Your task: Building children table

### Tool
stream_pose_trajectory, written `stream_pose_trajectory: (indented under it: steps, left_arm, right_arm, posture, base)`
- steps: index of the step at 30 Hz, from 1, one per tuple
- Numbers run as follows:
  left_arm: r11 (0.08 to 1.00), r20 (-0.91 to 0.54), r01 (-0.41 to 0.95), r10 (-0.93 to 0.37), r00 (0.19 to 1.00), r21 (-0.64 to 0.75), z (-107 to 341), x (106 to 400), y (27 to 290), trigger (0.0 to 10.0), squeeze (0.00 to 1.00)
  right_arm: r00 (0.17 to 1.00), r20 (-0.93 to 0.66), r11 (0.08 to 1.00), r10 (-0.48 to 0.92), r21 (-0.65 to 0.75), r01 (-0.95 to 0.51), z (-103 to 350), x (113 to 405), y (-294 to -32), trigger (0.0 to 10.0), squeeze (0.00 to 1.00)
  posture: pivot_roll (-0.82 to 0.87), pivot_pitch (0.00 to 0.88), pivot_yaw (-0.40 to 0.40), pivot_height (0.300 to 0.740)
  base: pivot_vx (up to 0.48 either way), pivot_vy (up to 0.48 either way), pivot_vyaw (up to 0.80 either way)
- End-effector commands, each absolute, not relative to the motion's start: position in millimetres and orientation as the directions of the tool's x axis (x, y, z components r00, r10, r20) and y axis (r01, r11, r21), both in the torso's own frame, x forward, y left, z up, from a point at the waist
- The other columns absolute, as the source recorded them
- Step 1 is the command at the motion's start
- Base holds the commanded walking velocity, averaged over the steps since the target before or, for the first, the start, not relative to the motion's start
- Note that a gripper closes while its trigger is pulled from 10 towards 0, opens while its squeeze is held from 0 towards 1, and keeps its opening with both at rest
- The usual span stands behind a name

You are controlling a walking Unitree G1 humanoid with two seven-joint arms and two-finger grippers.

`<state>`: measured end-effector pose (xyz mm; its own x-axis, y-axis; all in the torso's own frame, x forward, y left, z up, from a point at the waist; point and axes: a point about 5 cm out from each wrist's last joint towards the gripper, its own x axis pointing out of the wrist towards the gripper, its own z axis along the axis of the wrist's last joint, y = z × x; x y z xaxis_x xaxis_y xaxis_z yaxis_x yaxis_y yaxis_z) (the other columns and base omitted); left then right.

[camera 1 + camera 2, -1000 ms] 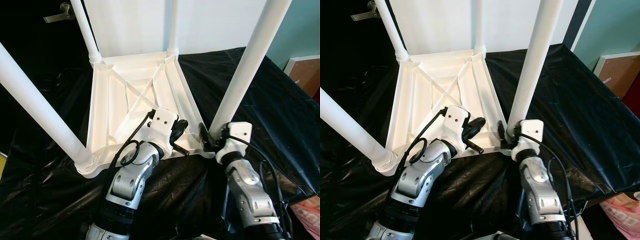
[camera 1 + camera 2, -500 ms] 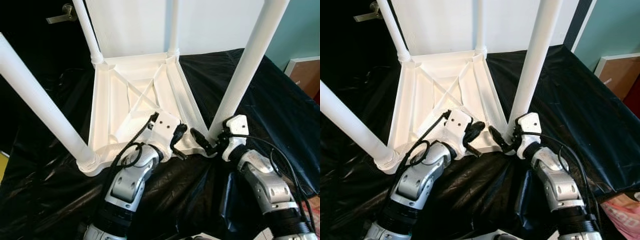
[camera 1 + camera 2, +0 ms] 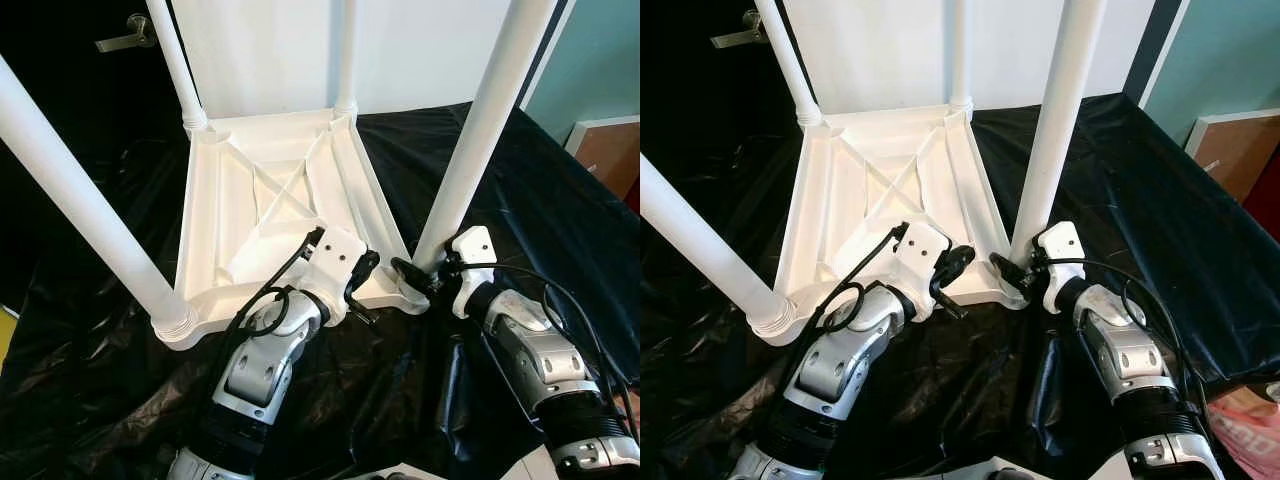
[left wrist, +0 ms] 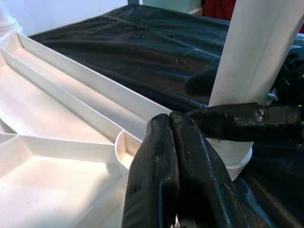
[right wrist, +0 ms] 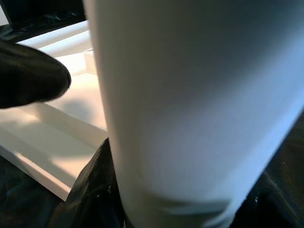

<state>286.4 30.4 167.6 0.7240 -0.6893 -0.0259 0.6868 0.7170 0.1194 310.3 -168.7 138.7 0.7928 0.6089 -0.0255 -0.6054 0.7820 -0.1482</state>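
Since the earlier frame the right arm has swung out to the robot's right, its gripper (image 3: 412, 276) now reaching sideways at the base of the near-right leg (image 3: 476, 140). White table (image 3: 268, 210) lies upside down on black sheet (image 3: 540, 200), four legs up. Left gripper (image 3: 362, 290) sits at the tabletop's near edge, fingers (image 4: 166, 175) pressed together. Right fingers straddle the leg base; cannot tell if clamped. Door handle (image 3: 125, 36) far left.
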Motion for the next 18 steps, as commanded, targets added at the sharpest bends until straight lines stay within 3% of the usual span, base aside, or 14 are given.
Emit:
stream_pose_trajectory:
  steps: [1,2,3,5,7,13,17,18]
  left_arm:
    - [0.743,-0.017,0.657,-0.661,0.750,0.128,166.6,287.3,31.1,10.0,0.00]
    - [0.743,-0.017,0.657,-0.661,0.750,0.128,166.6,287.3,31.1,10.0,0.00]
    - [0.743,-0.014,0.657,-0.661,0.750,0.125,166.4,287.1,31.2,10.0,0.00]
    - [0.742,-0.015,0.658,-0.662,0.749,0.124,165.9,286.5,31.1,10.0,0.00]
    - [0.742,-0.023,0.659,-0.662,0.749,0.124,164.1,286.2,30.9,10.0,0.00]
    - [0.747,-0.029,0.654,-0.656,0.754,0.120,162.7,287.6,31.1,10.0,0.00]
    - [0.751,-0.026,0.650,-0.652,0.758,0.116,162.8,289.8,31.1,10.0,0.00]
    - [0.751,-0.026,0.650,-0.652,0.758,0.116,162.8,289.8,31.1,10.0,0.00]
  right_arm:
    - [0.790,-0.066,0.779,0.610,-0.131,-0.613,129.0,307.8,-167.4,0.0,0.00]
    - [0.790,-0.066,0.779,0.610,-0.131,-0.613,129.0,307.8,-167.4,0.0,0.00]
    - [0.797,-0.067,0.787,0.601,-0.128,-0.604,128.1,307.9,-167.6,10.0,0.00]
    - [0.813,-0.060,0.804,0.579,-0.121,-0.582,127.7,307.3,-167.0,10.0,0.00]
    - [0.882,-0.030,0.875,0.471,-0.110,-0.471,125.1,304.1,-162.3,10.0,0.00]
    - [0.927,-0.008,0.924,0.375,-0.073,-0.375,123.5,297.7,-150.0,10.0,0.00]
    - [0.989,-0.020,0.989,0.146,0.021,-0.145,118.7,297.2,-136.4,10.0,0.00]
    - [0.989,-0.020,0.989,0.146,0.021,-0.145,118.7,297.2,-136.4,10.0,0.00]
  posture:
    - [-0.07,0.036,-0.027,0.740]
    - [-0.07,0.036,-0.027,0.740]
    - [-0.07,0.034,-0.027,0.740]
    - [-0.07,0.034,-0.027,0.740]
    - [-0.08,0.032,-0.025,0.740]
    - [-0.09,0.034,-0.024,0.740]
    - [-0.10,0.053,-0.015,0.740]
    - [-0.10,0.053,-0.015,0.740]
  base:
    - [0.000,0.000,0.00]
    - [0.000,0.000,0.00]
    - [0.000,0.000,0.00]
    - [0.000,0.000,0.00]
    - [0.000,0.000,0.00]
    - [0.000,0.000,0.00]
    - [0.000,0.000,0.00]
    - [0.000,0.000,0.00]
